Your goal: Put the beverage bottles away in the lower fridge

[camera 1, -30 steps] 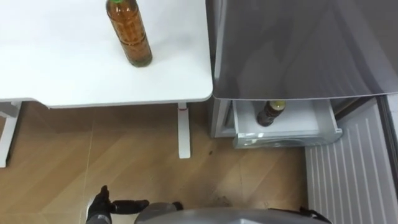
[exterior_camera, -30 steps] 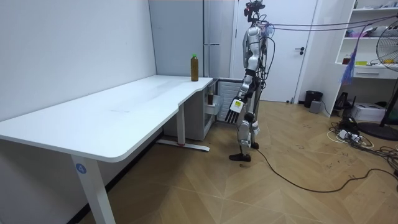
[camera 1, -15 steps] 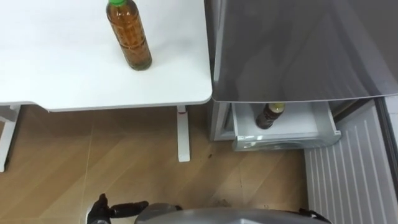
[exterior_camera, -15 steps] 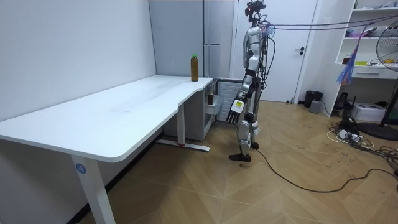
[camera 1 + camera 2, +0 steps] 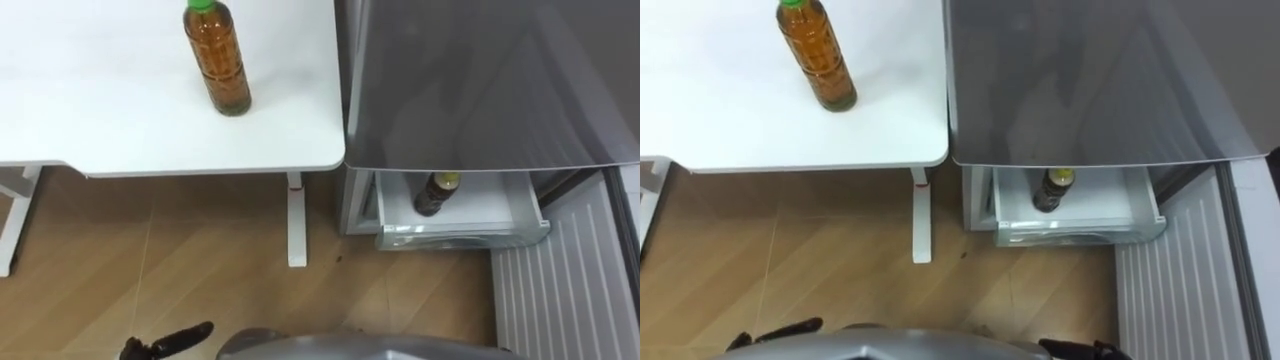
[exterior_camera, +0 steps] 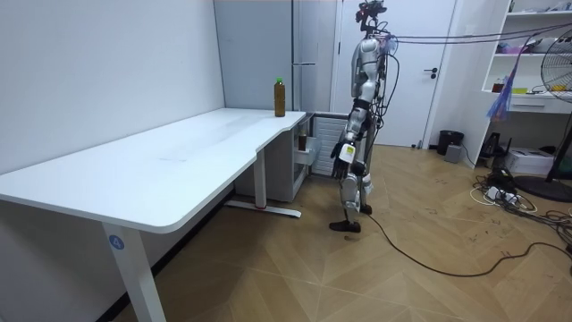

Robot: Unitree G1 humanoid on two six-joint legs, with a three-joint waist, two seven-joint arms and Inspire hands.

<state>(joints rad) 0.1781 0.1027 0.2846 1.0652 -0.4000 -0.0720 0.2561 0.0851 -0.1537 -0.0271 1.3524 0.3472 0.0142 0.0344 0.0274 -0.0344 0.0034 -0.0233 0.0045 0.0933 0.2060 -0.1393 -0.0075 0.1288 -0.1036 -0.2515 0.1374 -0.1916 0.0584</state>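
An amber drink bottle with a green cap stands upright near the right end of the white table. A dark bottle stands in the open white drawer of the lower fridge, under the grey fridge top. My left hand hangs low at the bottom left, open and holding nothing; the room view shows the hand beside my thigh. A dark bit of my right hand shows at the bottom edge. I stand in front of the fridge.
A white ribbed panel lies at the lower right beside the drawer. The table's leg and foot stand just left of the fridge. Wooden floor lies open before me.
My left hand has sunk lower and nearer my body, its fingers now hanging loosely. The eye view has shifted a little; the bottles have not moved.
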